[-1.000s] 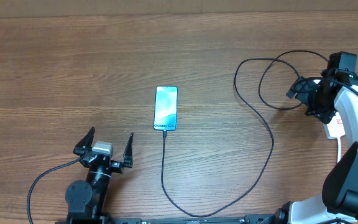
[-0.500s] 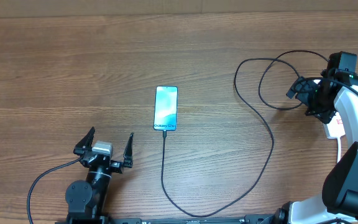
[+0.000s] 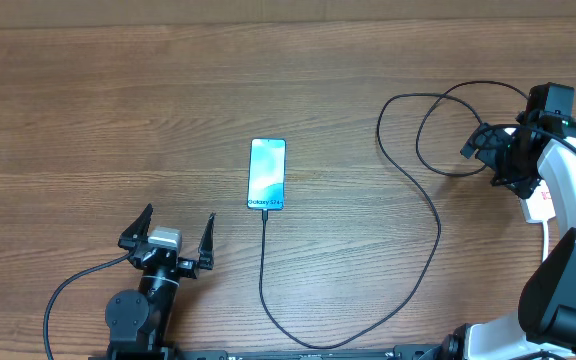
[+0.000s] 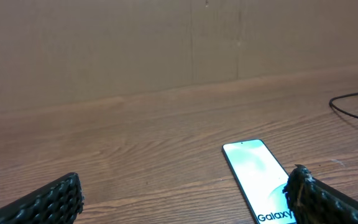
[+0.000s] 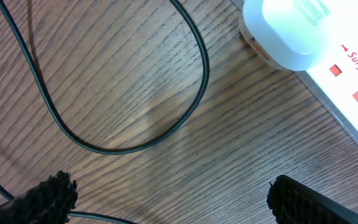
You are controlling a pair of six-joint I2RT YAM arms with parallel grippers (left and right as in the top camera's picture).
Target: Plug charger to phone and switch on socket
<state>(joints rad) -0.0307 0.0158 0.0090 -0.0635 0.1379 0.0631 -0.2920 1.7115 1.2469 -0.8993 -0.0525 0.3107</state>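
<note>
The phone (image 3: 267, 175) lies flat mid-table with its teal screen up; it also shows in the left wrist view (image 4: 257, 177). The black charger cable (image 3: 436, 225) meets the phone's bottom edge, runs toward the front and curls to the far right; a loop of it shows in the right wrist view (image 5: 194, 74). Its plug is hidden. The white socket (image 5: 334, 62) with red marks lies under my right arm, with a sliver showing in the overhead view (image 3: 539, 207). My right gripper (image 5: 176, 202) is open above bare wood beside the socket. My left gripper (image 3: 173, 238) is open and empty, short of the phone.
A rounded white body (image 5: 284, 31) sits toward the socket's far end. A brown wall (image 4: 166, 43) rises at the table's far edge. My right arm (image 3: 568, 170) covers the far right side. A black cable (image 3: 68, 290) trails from the left arm.
</note>
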